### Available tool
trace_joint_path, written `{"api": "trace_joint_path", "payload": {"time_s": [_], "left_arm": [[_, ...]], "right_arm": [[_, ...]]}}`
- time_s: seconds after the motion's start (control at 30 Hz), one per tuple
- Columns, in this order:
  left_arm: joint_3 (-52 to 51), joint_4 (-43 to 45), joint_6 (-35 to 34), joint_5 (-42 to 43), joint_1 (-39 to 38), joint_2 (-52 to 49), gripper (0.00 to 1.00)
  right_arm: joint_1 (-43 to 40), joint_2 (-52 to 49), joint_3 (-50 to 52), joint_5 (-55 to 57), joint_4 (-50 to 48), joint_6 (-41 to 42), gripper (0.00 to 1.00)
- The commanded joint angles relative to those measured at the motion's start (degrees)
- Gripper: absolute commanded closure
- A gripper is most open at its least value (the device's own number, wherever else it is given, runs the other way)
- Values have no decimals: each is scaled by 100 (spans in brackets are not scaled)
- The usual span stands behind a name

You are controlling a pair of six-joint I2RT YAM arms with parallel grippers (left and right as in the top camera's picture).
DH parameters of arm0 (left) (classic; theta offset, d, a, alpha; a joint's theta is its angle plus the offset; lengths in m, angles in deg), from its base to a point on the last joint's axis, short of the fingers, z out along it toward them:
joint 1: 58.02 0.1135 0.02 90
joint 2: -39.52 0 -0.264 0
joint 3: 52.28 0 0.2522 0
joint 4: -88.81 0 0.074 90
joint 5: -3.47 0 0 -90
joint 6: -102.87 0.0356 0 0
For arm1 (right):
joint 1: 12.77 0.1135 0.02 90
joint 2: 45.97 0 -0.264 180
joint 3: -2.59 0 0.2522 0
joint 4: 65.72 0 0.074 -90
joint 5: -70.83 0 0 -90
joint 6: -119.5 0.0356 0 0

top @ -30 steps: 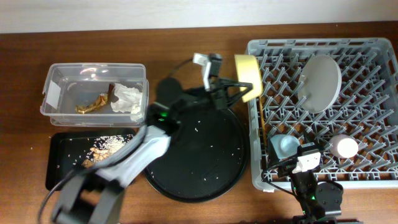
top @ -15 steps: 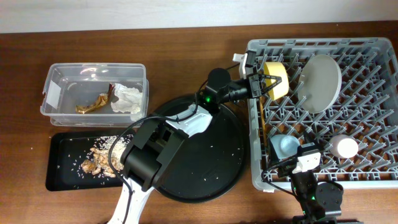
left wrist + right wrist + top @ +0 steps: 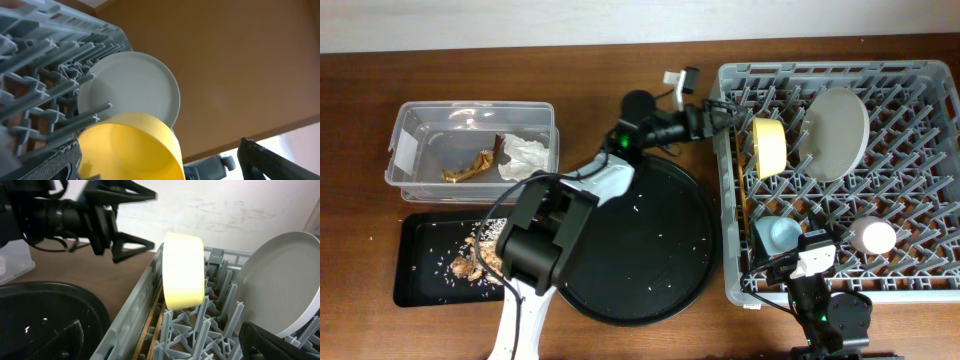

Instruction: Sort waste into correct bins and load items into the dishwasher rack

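The yellow bowl (image 3: 769, 146) stands on edge among the pegs at the far left of the grey dishwasher rack (image 3: 930, 280), just left of the upright plate (image 3: 835, 132). My left gripper (image 3: 724, 116) hovers open at the rack's far left corner, a little apart from the bowl (image 3: 131, 148), with nothing between its fingers (image 3: 264, 161). A blue cup (image 3: 779, 234) and a pink cup (image 3: 873, 237) sit near the rack's front, and the chopsticks (image 3: 745, 205) lie along its left wall. My right gripper (image 3: 807, 262) rests open at the rack's front edge, holding nothing.
The clear tub (image 3: 412, 150) at the left holds tissue (image 3: 526, 156) and a gold-brown wrapper (image 3: 470, 168). In front of it, the flat black tray (image 3: 420, 280) carries food scraps (image 3: 480, 255). A large round black tray (image 3: 650, 260) with white specks lies between the bins and the rack.
My left gripper carried the yellow bowl rightward over the rack, opened and let it go. It has drawn back slightly left while the bowl stays among the pegs. The right arm has not moved.
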State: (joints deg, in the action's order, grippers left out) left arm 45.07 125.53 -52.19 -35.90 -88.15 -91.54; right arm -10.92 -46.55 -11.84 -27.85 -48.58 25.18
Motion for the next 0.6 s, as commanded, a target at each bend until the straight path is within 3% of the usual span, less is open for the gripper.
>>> {"api": "trace_joint_path", "payload": {"time_s": [0.0, 0.13, 0.17, 0.2, 0.23, 0.27, 0.3, 0.4, 0.57], "left_arm": [[70, 584, -645, 1060, 380, -90, 1], [70, 4, -627, 1781, 953, 675, 1], [68, -750, -214, 1731, 1064, 1117, 1], [68, -2269, 837, 1460, 1161, 1703, 1], [70, -5195, 2702, 48, 1241, 2616, 1], [70, -6787, 3541, -1478, 1246, 3233, 1], [70, -8773, 4487, -3692, 1217, 4382, 1], [70, -10719, 4848, -5598, 1215, 6214, 1], [70, -12006, 4848, -5630, 1215, 8467, 1]], "right_arm": [[-33, 33, 35, -11, 22, 26, 2], [-33, 33, 35, -11, 22, 26, 2], [-33, 33, 35, -11, 22, 26, 2], [-33, 33, 35, -11, 22, 26, 2], [-33, 33, 35, -11, 22, 26, 2], [-33, 33, 35, -11, 22, 26, 2], [-33, 33, 35, -11, 22, 26, 2], [-33, 33, 35, -11, 22, 26, 2], [-33, 33, 35, -11, 22, 26, 2]]}}
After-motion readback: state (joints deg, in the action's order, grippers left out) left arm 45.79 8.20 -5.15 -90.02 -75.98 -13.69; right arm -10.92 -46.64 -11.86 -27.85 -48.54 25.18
